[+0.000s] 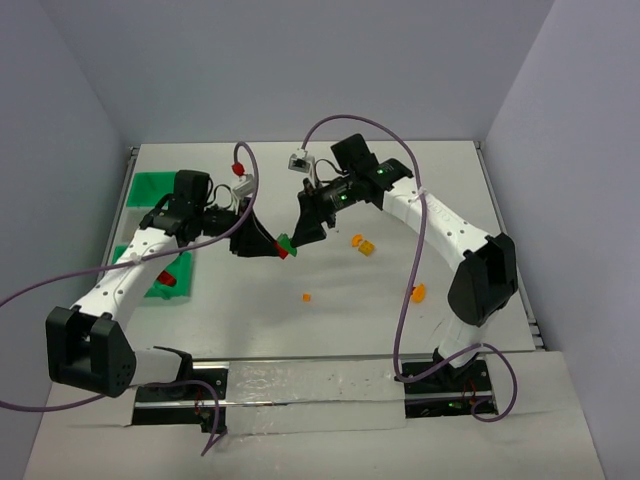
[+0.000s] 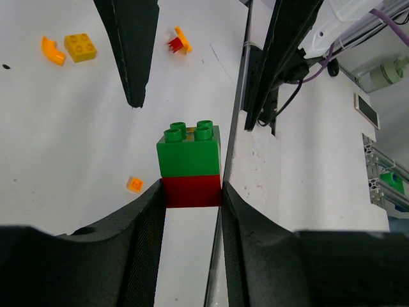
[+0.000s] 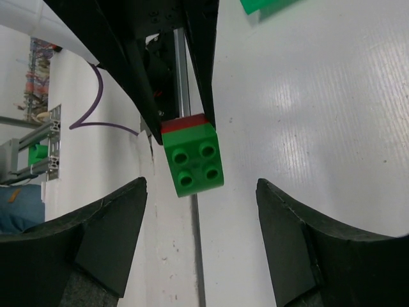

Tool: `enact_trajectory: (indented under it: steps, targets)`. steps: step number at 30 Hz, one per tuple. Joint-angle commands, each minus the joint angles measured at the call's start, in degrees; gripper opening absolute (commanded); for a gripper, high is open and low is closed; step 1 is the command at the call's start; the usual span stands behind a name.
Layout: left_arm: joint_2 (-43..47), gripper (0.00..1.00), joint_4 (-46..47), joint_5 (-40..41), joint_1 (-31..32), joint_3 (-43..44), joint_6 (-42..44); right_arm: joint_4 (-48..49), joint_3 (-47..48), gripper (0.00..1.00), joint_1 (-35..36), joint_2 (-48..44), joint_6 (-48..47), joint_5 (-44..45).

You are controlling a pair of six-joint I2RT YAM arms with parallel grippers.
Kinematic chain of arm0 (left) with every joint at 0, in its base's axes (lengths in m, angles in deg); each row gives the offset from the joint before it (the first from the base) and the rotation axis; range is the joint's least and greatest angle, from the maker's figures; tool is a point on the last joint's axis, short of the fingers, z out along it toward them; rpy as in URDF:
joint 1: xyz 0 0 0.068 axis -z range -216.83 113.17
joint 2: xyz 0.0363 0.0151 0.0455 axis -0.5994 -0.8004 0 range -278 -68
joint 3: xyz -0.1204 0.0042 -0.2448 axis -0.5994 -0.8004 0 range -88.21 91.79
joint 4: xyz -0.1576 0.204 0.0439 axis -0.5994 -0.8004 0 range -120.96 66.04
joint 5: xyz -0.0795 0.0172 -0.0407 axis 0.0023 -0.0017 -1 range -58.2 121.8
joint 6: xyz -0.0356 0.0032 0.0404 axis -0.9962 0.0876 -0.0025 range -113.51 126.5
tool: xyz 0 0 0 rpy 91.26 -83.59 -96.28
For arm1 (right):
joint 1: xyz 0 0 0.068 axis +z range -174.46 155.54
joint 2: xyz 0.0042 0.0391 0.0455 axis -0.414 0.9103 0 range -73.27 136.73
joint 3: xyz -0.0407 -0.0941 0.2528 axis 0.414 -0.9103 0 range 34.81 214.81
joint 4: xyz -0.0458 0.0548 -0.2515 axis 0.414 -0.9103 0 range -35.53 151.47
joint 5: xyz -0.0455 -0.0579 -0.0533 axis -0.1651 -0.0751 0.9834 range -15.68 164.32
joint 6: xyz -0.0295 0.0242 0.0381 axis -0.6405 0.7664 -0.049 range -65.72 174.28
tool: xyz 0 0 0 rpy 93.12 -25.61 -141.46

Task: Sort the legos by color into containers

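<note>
My left gripper (image 1: 270,246) is shut on a red lego (image 2: 190,191) that has a green lego (image 2: 189,151) stacked on its end, held above the table's middle. The stack shows in the top view (image 1: 285,245). My right gripper (image 1: 302,236) is open, facing the stack. Its fingers (image 3: 108,236) stand either side of the green lego (image 3: 193,161) without touching it. The containers lie at the left: one green bin (image 1: 153,187) at the back and one green bin (image 1: 165,283) nearer, holding a red lego (image 1: 167,278). The whitish bin is hidden under my left arm.
Loose legos lie right of centre: a yellow one (image 1: 365,243), a small orange one (image 1: 306,297) and an orange one (image 1: 418,292). The left wrist view shows a yellow brick (image 2: 80,46), an orange curved piece (image 2: 52,51) and a red-orange piece (image 2: 179,41).
</note>
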Motion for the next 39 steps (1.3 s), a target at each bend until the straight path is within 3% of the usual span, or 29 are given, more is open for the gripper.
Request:
enact_trajectory:
  steps: [1, 11, 16, 22, 33, 36, 39]
  targets:
    - [2.4, 0.0, 4.7, -1.3, 1.1, -0.4, -2.5, 2.2, 1.4, 0.71, 1.8, -0.8, 0.5, -1.9]
    - [3.1, 0.0, 6.6, -1.5, 1.3, -0.8, -4.0, -1.9, 2.4, 0.6, 2.7, 1.8, -3.1, -4.0]
    - [3.2, 0.0, 6.6, -1.2, 1.4, -1.2, -3.6, -3.4, 3.7, 0.36, 2.7, 2.8, -3.7, -6.5]
    - [4.4, 0.0, 3.3, -0.1, 1.4, -2.4, 0.1, -5.1, 4.9, 0.0, 2.7, 3.3, -4.1, -7.1]
    - [10.9, 0.0, -4.3, 5.4, 0.6, -7.9, 8.3, -4.0, 7.5, 0.0, -1.1, 2.2, -2.4, -6.9]
    - [12.2, 0.0, -6.9, 7.1, -1.8, -8.2, 10.7, -3.8, 7.9, 0.0, -1.9, 1.8, -2.2, -4.0]
    - [13.0, 0.0, -13.5, 14.0, -9.5, -6.4, 13.6, -1.9, 6.6, 0.0, -2.0, 0.5, -1.4, 2.7]
